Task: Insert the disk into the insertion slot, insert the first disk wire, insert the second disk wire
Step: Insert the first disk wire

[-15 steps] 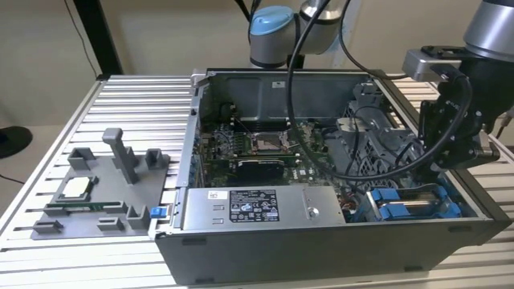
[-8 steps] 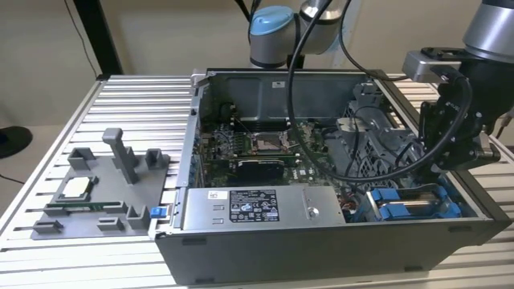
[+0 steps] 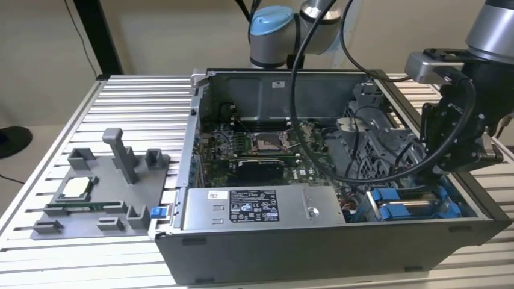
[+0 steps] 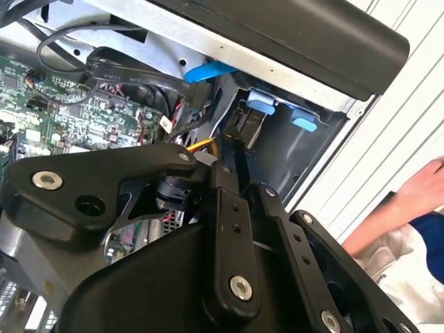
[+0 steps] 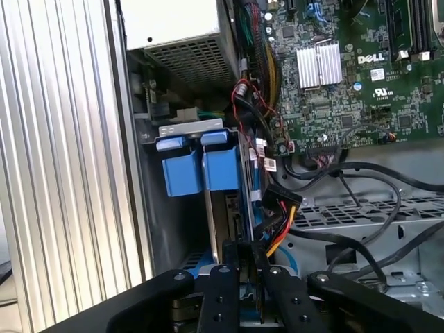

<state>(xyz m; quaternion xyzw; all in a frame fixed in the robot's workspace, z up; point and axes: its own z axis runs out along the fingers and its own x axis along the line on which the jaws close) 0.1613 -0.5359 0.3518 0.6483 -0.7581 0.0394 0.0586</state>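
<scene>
One skewed push by the black gripper [image 5: 250, 250], grip untellable, could bend the orange-wired black plug [image 5: 279, 201] beside the blue-framed silver disk [image 3: 405, 209], at four o'clock in the grey case [image 3: 321, 253].

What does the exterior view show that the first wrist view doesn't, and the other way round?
The exterior view adds the grey parts tray beside the computer case and the arm's blue-capped joint. The first wrist view adds the power-supply box's mesh end face and a black connector with orange and yellow wires. Both show the insertion slot with its blue clips, the silver power-supply box and the green motherboard.
</scene>
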